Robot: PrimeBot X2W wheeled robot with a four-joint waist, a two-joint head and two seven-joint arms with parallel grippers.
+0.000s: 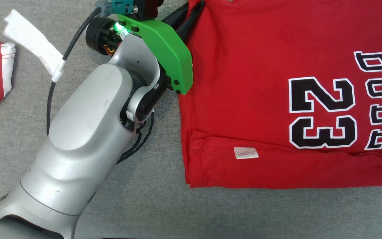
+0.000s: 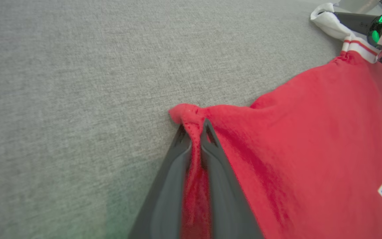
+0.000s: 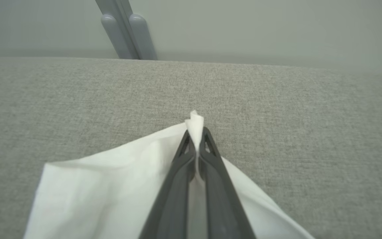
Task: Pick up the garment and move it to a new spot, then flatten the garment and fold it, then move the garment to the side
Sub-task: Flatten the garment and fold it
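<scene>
fig. red bulls jersey point(image 1: 244, 83) lying mostly flat on the grey cloth surface point(image 1: 244, 215), its near edge doubled over. left gripper point(image 2: 193, 127): jaws pinched tight on a bunched hem corner. right gripper point(image 3: 196, 132): likewise clamped on the white sleeve end point(image 3: 111, 172). this two-point hold along one edge is probably meant to tension and smooth the cloth for folding

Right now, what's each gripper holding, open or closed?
Left gripper: closed on the red garment, at its edge.
Right gripper: closed on white cloth.
</scene>
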